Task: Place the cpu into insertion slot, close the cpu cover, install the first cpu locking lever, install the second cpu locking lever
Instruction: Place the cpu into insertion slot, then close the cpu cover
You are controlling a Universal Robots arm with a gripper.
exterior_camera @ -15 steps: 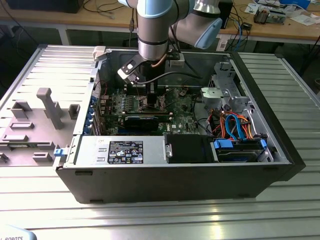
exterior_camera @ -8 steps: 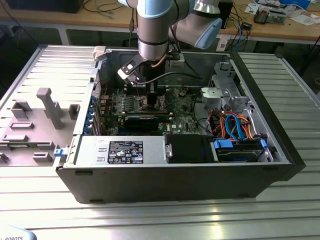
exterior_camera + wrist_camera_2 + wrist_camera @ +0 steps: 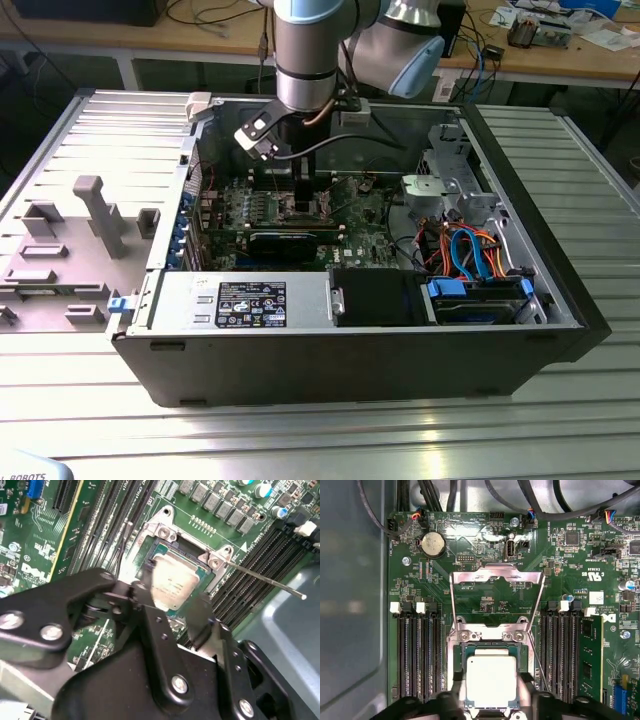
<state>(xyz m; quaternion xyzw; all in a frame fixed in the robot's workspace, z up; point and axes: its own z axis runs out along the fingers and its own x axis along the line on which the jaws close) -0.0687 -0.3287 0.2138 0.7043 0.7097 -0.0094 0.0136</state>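
Observation:
The cpu (image 3: 490, 680), a small square chip with a dull silver top, sits level over the insertion slot (image 3: 459, 664) on the green motherboard (image 3: 485, 600). My gripper (image 3: 490, 702) is half open around it, one black finger beside each of two opposite sides. In the second wrist view the cpu (image 3: 172, 582) lies between the fingertips (image 3: 145, 587), right over the insertion slot (image 3: 175, 544). The cpu cover (image 3: 495, 572) stands swung up and open behind the slot. A thin locking lever (image 3: 270, 582) sticks out free beside the slot. In the exterior view my gripper (image 3: 305, 200) reaches down inside the computer case.
Black memory slots (image 3: 417, 655) flank the socket on both sides, and a coin battery (image 3: 433, 544) lies beyond the cover. In the case, a black card (image 3: 285, 243) crosses the board, a power supply (image 3: 250, 300) sits at the front and cabled drive bays (image 3: 475, 265) fill the exterior view's right.

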